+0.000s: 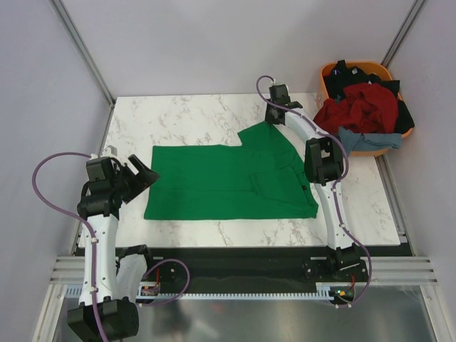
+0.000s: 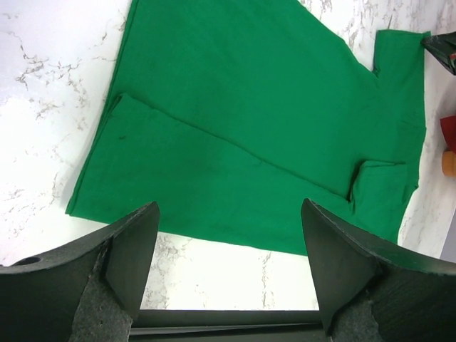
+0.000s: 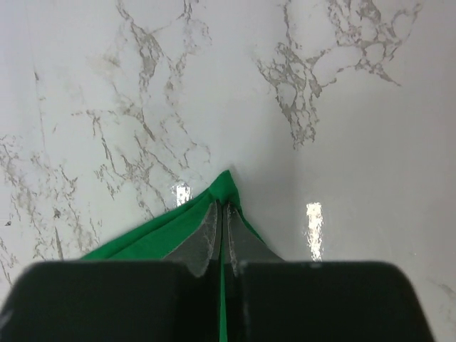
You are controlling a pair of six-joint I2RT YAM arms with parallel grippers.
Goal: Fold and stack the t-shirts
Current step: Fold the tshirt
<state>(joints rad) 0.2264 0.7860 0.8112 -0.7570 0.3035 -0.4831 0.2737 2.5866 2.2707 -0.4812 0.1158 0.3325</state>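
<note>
One green t-shirt (image 3: 178,224) corner between the right tool's (image 3: 221,239) closed fingers.

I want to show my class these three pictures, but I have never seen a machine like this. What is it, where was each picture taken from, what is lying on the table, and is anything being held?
These are two robot arms bolted at the near edge of a marble table. The wide picture comes from a fixed camera above and behind them. The other two come from small cameras on each wrist, looking past that arm's own claw.

A green t-shirt lies spread on the table, partly folded. The right claw is shut on a corner of it, at the sleeve on the far side. The left claw is open and holds nothing, with the shirt's edge in front of it.

At the far right an orange basket holds more shirts: a dark red t-shirt, a black one and a grey-blue one.
</note>
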